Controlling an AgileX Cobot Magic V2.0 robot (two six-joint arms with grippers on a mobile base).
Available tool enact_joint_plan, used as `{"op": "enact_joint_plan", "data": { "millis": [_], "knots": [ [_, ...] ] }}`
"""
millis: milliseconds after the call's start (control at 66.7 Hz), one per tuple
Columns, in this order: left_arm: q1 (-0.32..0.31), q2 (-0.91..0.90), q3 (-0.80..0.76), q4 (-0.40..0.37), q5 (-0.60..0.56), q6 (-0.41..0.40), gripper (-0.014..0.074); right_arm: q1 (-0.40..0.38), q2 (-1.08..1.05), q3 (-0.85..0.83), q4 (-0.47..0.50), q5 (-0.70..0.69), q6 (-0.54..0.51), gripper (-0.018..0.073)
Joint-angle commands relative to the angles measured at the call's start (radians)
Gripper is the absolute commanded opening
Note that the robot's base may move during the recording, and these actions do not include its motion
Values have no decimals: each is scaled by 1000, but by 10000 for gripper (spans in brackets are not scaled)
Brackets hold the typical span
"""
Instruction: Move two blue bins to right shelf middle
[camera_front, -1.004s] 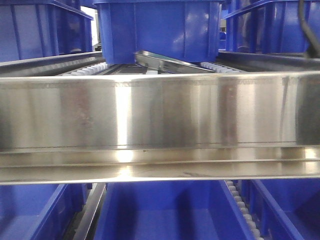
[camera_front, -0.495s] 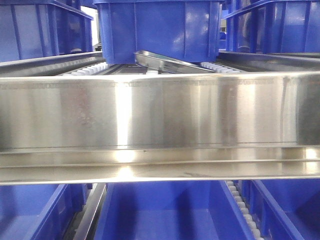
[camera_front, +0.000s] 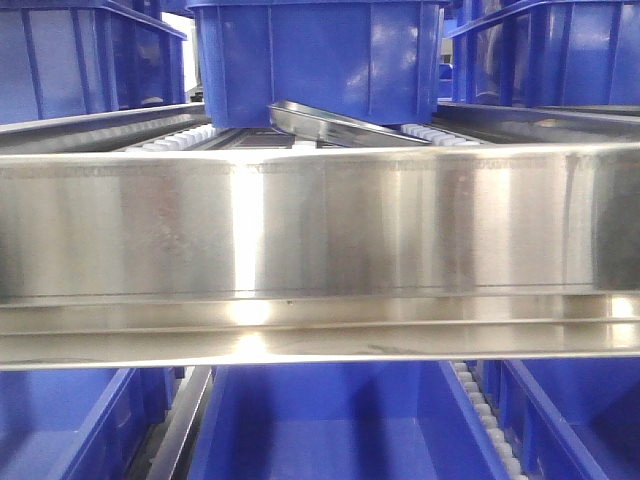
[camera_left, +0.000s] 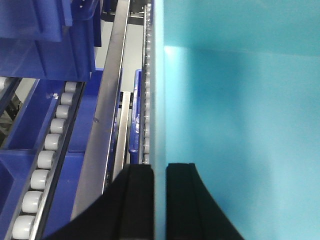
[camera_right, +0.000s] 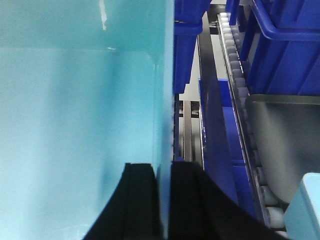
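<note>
A pale sky-blue bin fills the right of the left wrist view (camera_left: 240, 125) and the left of the right wrist view (camera_right: 75, 125). My left gripper (camera_left: 160, 172) is shut on this bin's left wall, one black finger (camera_left: 137, 200) outside and one inside. On the bin's right wall my right gripper (camera_right: 164, 172) is shut in the same way. A pale blue corner (camera_right: 307, 207), perhaps a second blue bin, shows at the lower right of the right wrist view. The front view shows neither the pale bins nor the grippers.
A wide steel shelf beam (camera_front: 320, 230) spans the front view. Dark blue bins stand above it (camera_front: 320, 60) and below it (camera_front: 330, 430). Roller tracks (camera_left: 45, 150) (camera_right: 235, 65) run beside the held bin, with dark blue bins (camera_right: 290, 45) and a grey tray (camera_right: 285, 145) alongside.
A dark cable or arm part at the top right of the front view two seconds ago is gone. The shelf and the dark blue bins have not moved.
</note>
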Motion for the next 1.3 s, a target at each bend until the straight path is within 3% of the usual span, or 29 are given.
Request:
{"op": "enact_joint_plan", "data": {
  "millis": [0, 1289],
  "knots": [
    [-4, -9, -13, 22, -36, -6, -111, -3, -15, -8, -54, -37, -1, -162],
    [-4, -7, -13, 21, -58, -6, -111, -3, -15, -8, -54, -77, -1, -162]
  ]
}}
